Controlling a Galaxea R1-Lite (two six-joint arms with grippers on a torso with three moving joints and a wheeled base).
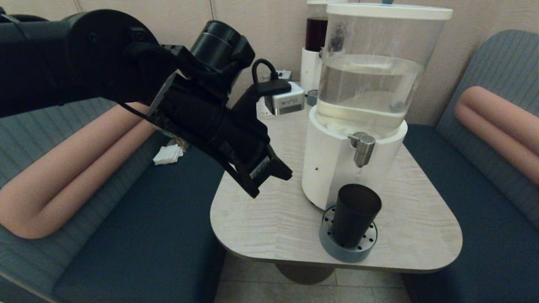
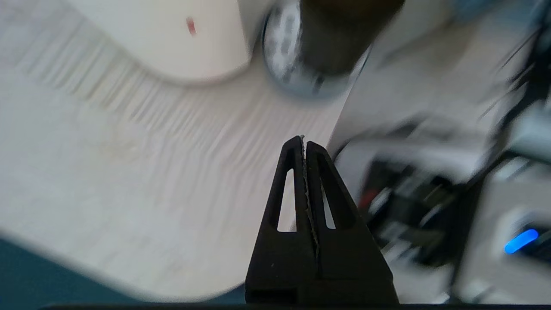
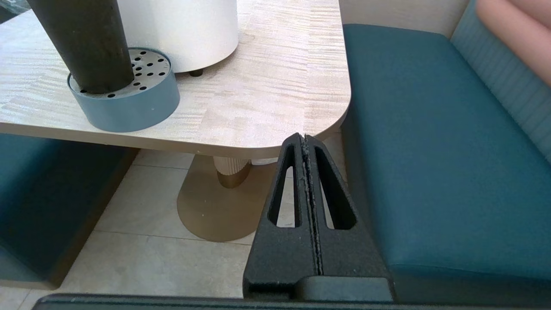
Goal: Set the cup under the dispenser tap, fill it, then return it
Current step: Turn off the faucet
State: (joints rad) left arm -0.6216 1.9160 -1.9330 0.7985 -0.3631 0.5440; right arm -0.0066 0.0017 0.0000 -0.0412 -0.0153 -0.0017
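The right claw [image 3: 304, 138] hangs closed and empty below the counter's [image 1: 261, 219] near right corner. The cup [image 1: 354, 214] stands upright on the drip tray [image 1: 348, 248] by the near edge, under the dispenser tap [image 1: 363, 148]. The left claw [image 1: 269, 179], closed and empty, hovers above the left edge.

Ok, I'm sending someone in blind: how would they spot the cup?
Find the big clear water tank on its white base on the table. Directly below its steel tap sits a round blue perforated drip tray; the cup stands on it, the only dark, handleless tumbler there.
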